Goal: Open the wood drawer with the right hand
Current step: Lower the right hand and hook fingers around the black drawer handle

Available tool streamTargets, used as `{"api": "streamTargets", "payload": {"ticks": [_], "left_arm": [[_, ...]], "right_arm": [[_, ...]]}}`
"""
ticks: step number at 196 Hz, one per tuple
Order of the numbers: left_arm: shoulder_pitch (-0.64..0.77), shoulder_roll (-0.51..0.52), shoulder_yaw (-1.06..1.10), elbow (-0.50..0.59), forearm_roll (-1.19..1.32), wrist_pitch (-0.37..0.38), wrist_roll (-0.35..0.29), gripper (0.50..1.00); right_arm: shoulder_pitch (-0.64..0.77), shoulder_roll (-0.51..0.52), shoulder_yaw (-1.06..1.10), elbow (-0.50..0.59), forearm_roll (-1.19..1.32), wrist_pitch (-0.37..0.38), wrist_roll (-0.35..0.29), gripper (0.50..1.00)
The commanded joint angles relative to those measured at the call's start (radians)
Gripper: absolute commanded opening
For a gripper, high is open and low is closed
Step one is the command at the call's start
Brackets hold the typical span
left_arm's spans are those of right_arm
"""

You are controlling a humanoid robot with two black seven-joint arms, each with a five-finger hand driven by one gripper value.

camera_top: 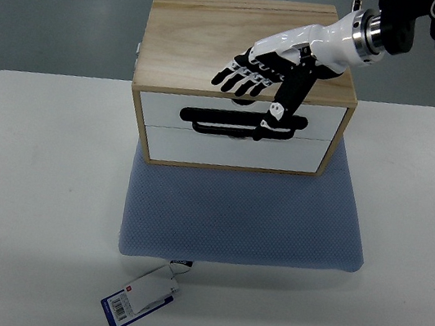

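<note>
The drawer box (242, 84) sits on a cushion (242, 216) atop the table (40, 185).

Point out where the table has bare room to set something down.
Bare table lies left of the blue mat, and right of it toward the edge. The near strip is clear except the tag. The wood drawer box is crowded, with the right hand over it.
</note>
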Motion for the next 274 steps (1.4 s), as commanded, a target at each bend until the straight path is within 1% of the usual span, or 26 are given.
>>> {"api": "streamTargets", "payload": {"ticks": [1, 17, 18, 30, 60, 61, 76, 85, 86, 88, 104, 109, 201, 231, 274], "left_arm": [[0.000, 0.000, 0.000, 0.000, 0.000, 0.000, 0.000, 1.000], [0.001, 0.000, 0.000, 0.000, 0.000, 0.000, 0.000, 1.000], [0.000, 0.000, 0.000, 0.000, 0.000, 0.000, 0.000, 1.000], [0.000, 0.000, 0.000, 0.000, 0.000, 0.000, 0.000, 1.000], [0.000, 0.000, 0.000, 0.000, 0.000, 0.000, 0.000, 1.000], [0.000, 0.000, 0.000, 0.000, 0.000, 0.000, 0.000, 1.000], [0.000, 0.000, 0.000, 0.000, 0.000, 0.000, 0.000, 1.000], [0.000, 0.000, 0.000, 0.000, 0.000, 0.000, 0.000, 1.000], [0.000, 0.000, 0.000, 0.000, 0.000, 0.000, 0.000, 1.000], [0.000, 0.000, 0.000, 0.000, 0.000, 0.000, 0.000, 1.000], [0.000, 0.000, 0.000, 0.000, 0.000, 0.000, 0.000, 1.000], [0.000, 0.000, 0.000, 0.000, 0.000, 0.000, 0.000, 1.000], [0.000, 0.000, 0.000, 0.000, 0.000, 0.000, 0.000, 1.000], [0.000, 0.000, 0.000, 0.000, 0.000, 0.000, 0.000, 1.000], [0.001, 0.000, 0.000, 0.000, 0.000, 0.000, 0.000, 1.000]], "right_arm": [[-0.008, 0.008, 0.003, 0.004, 0.000, 0.004, -0.004, 0.930], [-0.012, 0.011, 0.003, 0.007, 0.000, 0.004, -0.005, 0.930], [-0.017, 0.013, 0.003, 0.010, 0.000, 0.007, -0.016, 0.930], [-0.025, 0.013, 0.003, 0.012, 0.000, 0.007, -0.036, 0.930], [-0.037, 0.018, 0.003, 0.012, -0.002, -0.002, -0.050, 0.930], [-0.043, 0.030, 0.003, 0.012, 0.000, -0.008, -0.059, 0.930], [-0.055, 0.034, 0.003, 0.012, -0.002, -0.033, -0.068, 0.928], [-0.055, 0.034, 0.003, 0.012, -0.002, -0.033, -0.068, 0.928], [-0.064, 0.036, 0.004, 0.012, -0.002, -0.057, -0.077, 0.928], [-0.066, 0.036, 0.003, 0.012, -0.002, -0.062, -0.079, 0.928], [-0.071, 0.037, 0.004, 0.012, -0.002, -0.071, -0.085, 0.928], [-0.080, 0.039, 0.006, 0.012, -0.002, -0.079, -0.096, 0.928], [-0.094, 0.048, 0.004, 0.010, -0.006, -0.102, -0.097, 0.928], [-0.101, 0.048, 0.003, 0.010, -0.008, -0.102, -0.114, 0.928], [-0.103, 0.050, 0.003, 0.010, -0.008, -0.100, -0.119, 0.928]]}}
